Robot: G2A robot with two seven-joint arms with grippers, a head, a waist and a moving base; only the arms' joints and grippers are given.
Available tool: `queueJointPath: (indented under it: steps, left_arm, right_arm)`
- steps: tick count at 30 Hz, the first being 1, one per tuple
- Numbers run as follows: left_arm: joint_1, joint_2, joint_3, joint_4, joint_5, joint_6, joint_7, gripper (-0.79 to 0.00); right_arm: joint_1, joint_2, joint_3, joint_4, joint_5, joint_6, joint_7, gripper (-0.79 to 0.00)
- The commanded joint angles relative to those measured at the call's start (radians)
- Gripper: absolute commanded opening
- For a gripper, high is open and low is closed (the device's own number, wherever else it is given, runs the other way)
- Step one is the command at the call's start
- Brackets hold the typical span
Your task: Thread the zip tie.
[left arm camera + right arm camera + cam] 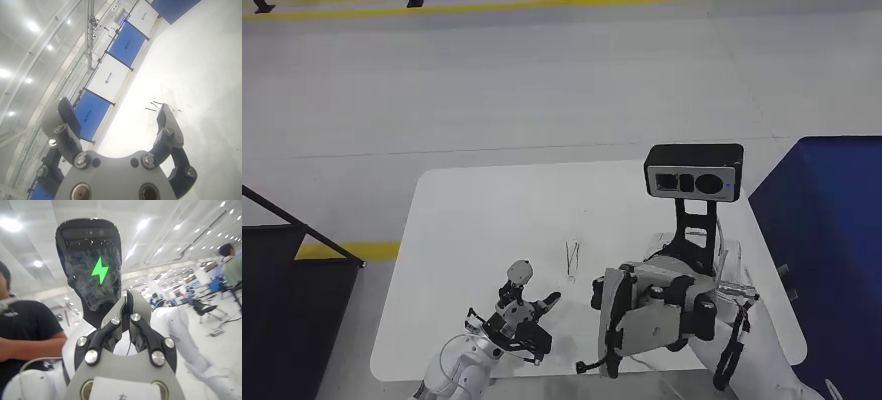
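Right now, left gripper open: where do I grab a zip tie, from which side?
Probably from the side, pinching across the strap near mid-length. The zip ties are thin strips standing up from the table, close together just beyond the left gripper, so a side approach can reach them. Which end carries the head is too small to tell.

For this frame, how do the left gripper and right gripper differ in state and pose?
The left gripper has its jaws spread wide; the right gripper has its jaws shut together. The left gripper faces out over the table toward the zip ties; the right gripper points upward, toward the ceiling and away from the table. Both have the same grey build with black pads.
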Motion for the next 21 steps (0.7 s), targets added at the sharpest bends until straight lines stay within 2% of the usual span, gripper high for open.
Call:
queueJointPath:
  steps: [1, 4, 7, 10, 12, 15, 21]
  left_arm:
    - [0.0, 0.0, 0.0, 0.0, 0.0, 0.0, 0.0, 0.0]
    - [0.0, 0.0, 0.0, 0.0, 0.0, 0.0, 0.0, 0.0]
    - [0.0, 0.0, 0.0, 0.0, 0.0, 0.0, 0.0, 0.0]
    - [0.0, 0.0, 0.0, 0.0, 0.0, 0.0, 0.0, 0.0]
    - [0.0, 0.0, 0.0, 0.0, 0.0, 0.0, 0.0, 0.0]
    - [0.0, 0.0, 0.0, 0.0, 0.0, 0.0, 0.0, 0.0]
    - [0.0, 0.0, 0.0, 0.0, 0.0, 0.0, 0.0, 0.0]
  right_arm:
    - [0.004, -0.004, 0.0, -0.009, -0.063, -0.081, -0.013, -0.785]
    - [0.008, -0.009, -0.002, -0.016, -0.11, -0.127, -0.029, -0.785]
    - [0.011, -0.011, -0.009, -0.018, -0.134, -0.123, -0.039, -0.785]
    - [0.014, -0.01, -0.051, -0.006, -0.068, 0.018, -0.008, -0.785]
    - [0.002, -0.007, -0.075, 0.03, 0.014, 0.177, -0.006, -0.785]
    - [-0.012, -0.004, -0.065, 0.032, 0.1, 0.301, -0.026, -0.785]
    - [-0.027, -0.001, -0.043, 0.023, 0.048, 0.317, 0.0, -0.785]
